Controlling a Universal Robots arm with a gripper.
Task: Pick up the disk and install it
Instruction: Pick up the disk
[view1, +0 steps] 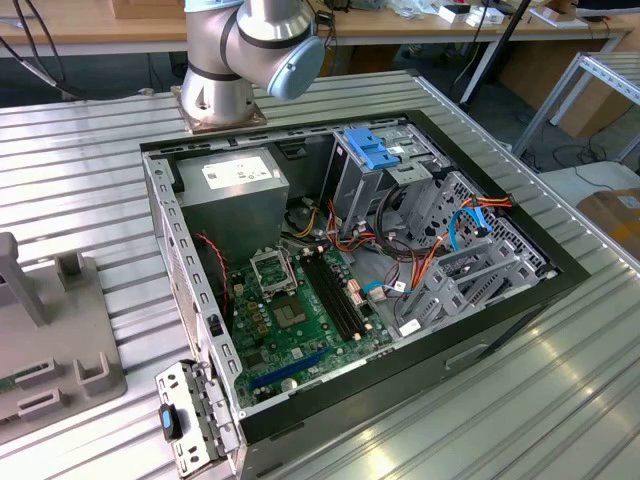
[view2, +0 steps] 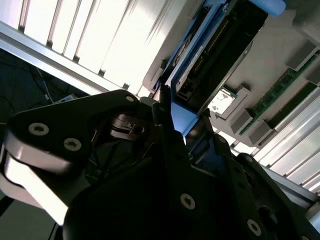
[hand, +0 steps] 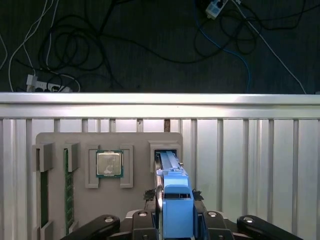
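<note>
gripper (hand: 176, 200) pinches the near end of the blue-railed disk (hand: 169, 162) between its fingers. the disk stands on edge, with its far end in a slot of the grey holder tray (hand: 135, 142). a processor chip (hand: 109, 164) and a memory stick (hand: 68, 187) lie in slots beside it. the tray rests on the ribbed metal table (hand: 250, 160). beyond the table edge, cables (hand: 75, 45) lie on dark floor.

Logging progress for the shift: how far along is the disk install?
Done: nothing installed. In hand: the claw sits at the disk, which stands on edge at the grey holder's slot; whether it is gripped, I cannot tell. Left: the disk is not yet in the computer case.
</note>
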